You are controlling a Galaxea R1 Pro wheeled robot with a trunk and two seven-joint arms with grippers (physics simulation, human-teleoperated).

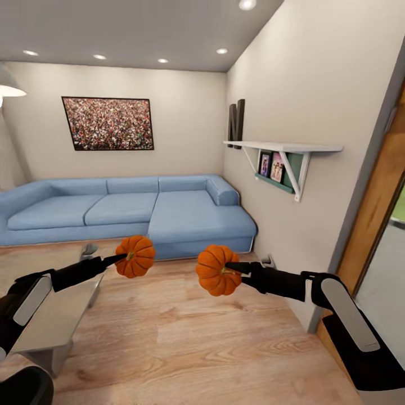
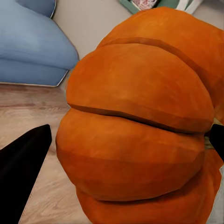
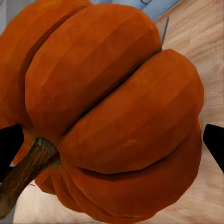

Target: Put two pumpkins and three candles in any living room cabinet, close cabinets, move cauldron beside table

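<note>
L gripper (image 1: 119,259): closed on pumpkin (image 1: 135,256), held in air. R gripper (image 1: 232,268): closed on 2nd pumpkin (image 1: 216,270). Sofa (image 1: 129,211) behind; coffee table (image 1: 62,315) at L.

I can read just one thing: a big dark letter N (image 1: 237,120) standing upright on the white wall shelf (image 1: 284,147), at the shelf's end nearest the corner. The small framed pictures (image 1: 271,166) under that shelf are too small for me to make out any words, and the wall picture (image 1: 108,123) above the sofa carries no lettering I can read
</note>
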